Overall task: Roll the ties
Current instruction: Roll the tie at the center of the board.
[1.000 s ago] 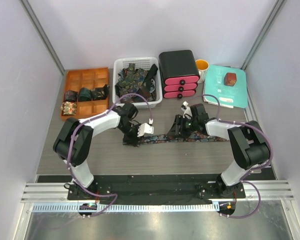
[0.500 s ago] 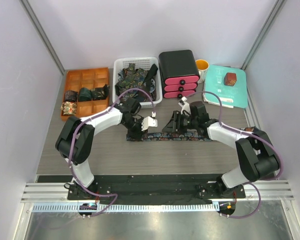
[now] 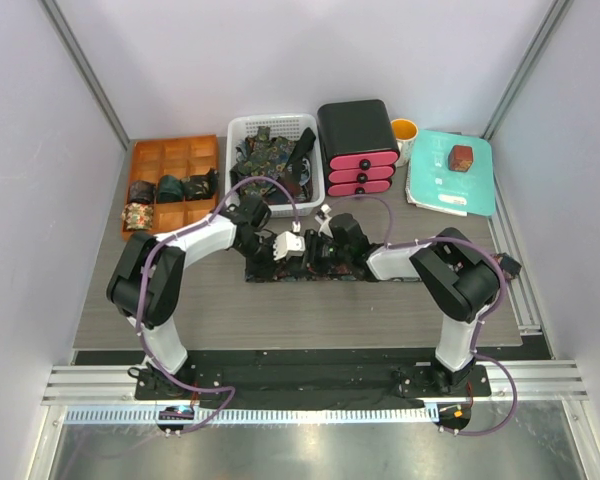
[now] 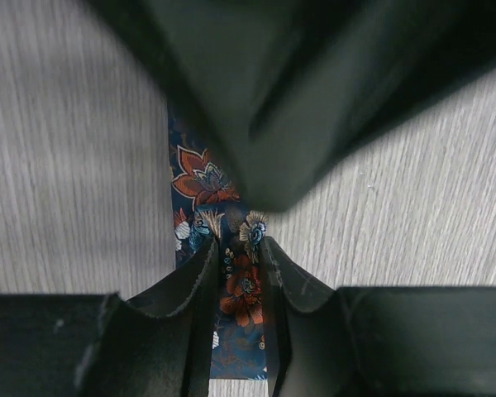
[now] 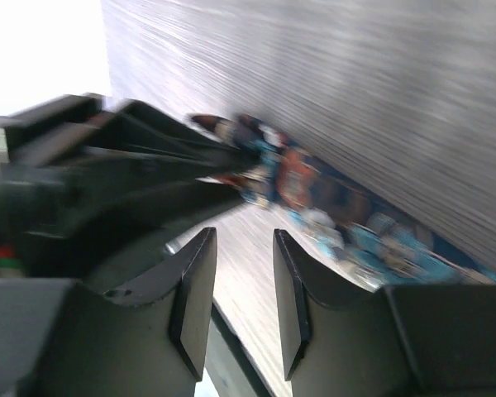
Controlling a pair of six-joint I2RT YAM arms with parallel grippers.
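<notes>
Your L gripper [image 4: 236, 246] is pinched narrow on the tie [image 4: 200, 178], prob. so the strip, flat on the table [image 3: 180, 300] under both arms, can't slide while a roll starts. R gripper [image 5: 244, 240] sits just beside it, jaws slightly apart w/ nothing betw. them, likely there to turn the fabric. Finished rolls [image 3: 168, 188] sit in the orange tray [image 3: 175, 150], far left.
</notes>
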